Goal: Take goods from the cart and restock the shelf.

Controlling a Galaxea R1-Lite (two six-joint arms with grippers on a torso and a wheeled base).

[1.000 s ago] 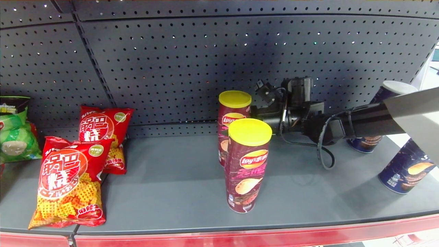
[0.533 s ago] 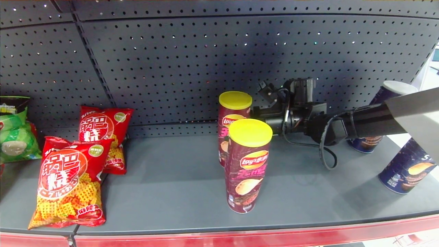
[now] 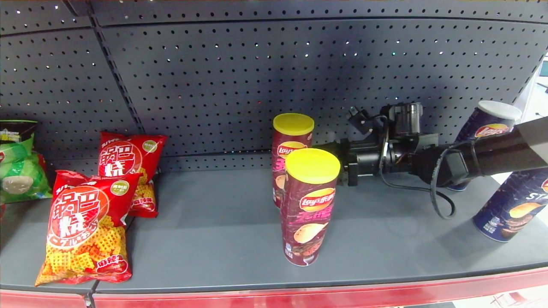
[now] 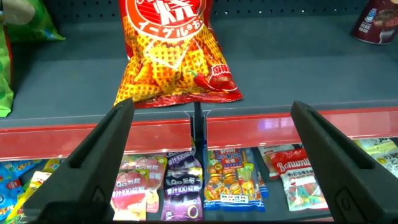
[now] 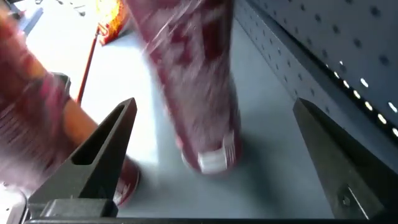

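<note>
Maroon cardboard crisp can with yellow plastic lid [image 3: 292, 143]: rear of a pair, upright on the grey metal shelf [image 3: 214, 231], near the perforated back panel [image 3: 214, 85]. Right jaws spread wide at its side, the can just ahead of them, not pinched. Matching front can [image 3: 309, 205] just beside. Left jaws spread, low before the shelf's red lip. Step judged: release after placement. Next calls for a straight pull-back clear of both cans, then the cart.

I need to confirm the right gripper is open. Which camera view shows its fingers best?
The right wrist view: the right gripper has its fingers spread wide apart, the rear chip can seen between them. The head view shows it side-on, partly hidden by the front can. The left wrist view faces the red snack bag.
</note>
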